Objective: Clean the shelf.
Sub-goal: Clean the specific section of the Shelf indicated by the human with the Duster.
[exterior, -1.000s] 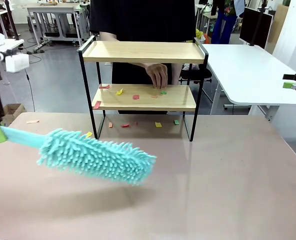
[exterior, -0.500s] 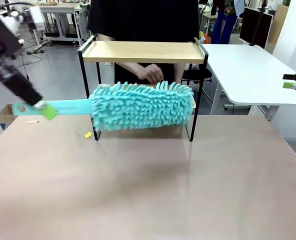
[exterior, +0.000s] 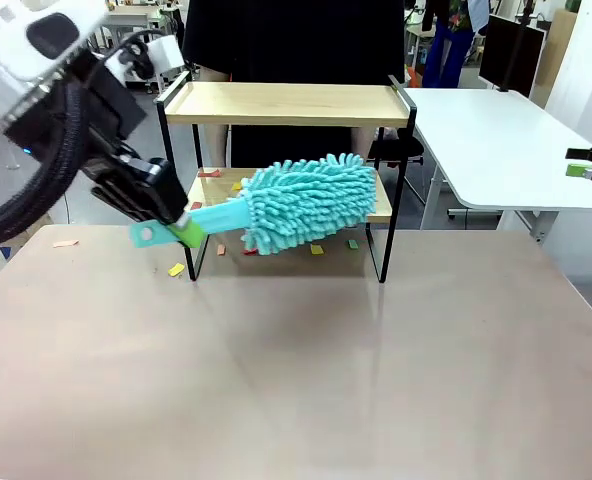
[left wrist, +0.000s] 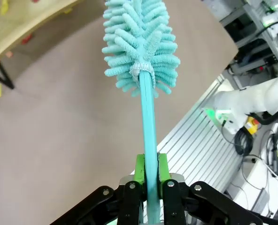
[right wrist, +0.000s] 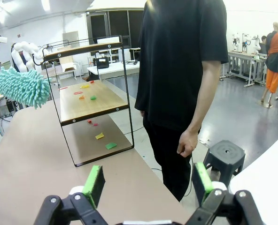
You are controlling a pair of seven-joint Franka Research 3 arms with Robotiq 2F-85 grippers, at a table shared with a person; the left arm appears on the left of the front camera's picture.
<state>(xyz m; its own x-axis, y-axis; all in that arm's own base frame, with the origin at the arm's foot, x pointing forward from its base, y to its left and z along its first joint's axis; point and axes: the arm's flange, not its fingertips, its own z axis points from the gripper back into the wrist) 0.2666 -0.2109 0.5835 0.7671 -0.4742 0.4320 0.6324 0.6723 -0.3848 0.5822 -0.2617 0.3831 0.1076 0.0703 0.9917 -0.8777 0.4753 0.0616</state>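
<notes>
**Desk:** What is in the frame?

**Photographer:** A two-tier shelf (exterior: 288, 105) (right wrist: 89, 101) of light wooden boards in a thin black metal frame stands on a beige-brown table (exterior: 376, 380). A person in a black T-shirt (exterior: 286, 40) (right wrist: 181, 61) stands just behind the shelf, one hand (right wrist: 187, 143) hanging loose.

**Desk:** And the robot?

**Photographer:** The left gripper (exterior: 176, 228) (left wrist: 148, 166) sits just outside the shelf's front left leg, its green pads clamped on the flat handle of a turquoise fluffy chenille duster (exterior: 311, 205) (left wrist: 141, 42) (right wrist: 21, 86). The handle slants up past that leg, and the shaggy head lies across the front of the shelf's lower board, toward the right side. I cannot tell whether it touches the wood.

**Desk:** The other arm?

**Photographer:** The right gripper (right wrist: 148, 180) hangs well off to the shelf's right, fingers spread wide and holding nothing.

**Desk:** Any mess visible?

**Photographer:** Small coloured paper scraps (exterior: 211, 173) (right wrist: 93, 97), red, yellow and green, dot the shelf's lower board. More paper bits (exterior: 316, 249) lie on the tabletop beneath the shelf, and one yellow scrap (exterior: 177, 269) rests beside the front left leg.
</notes>
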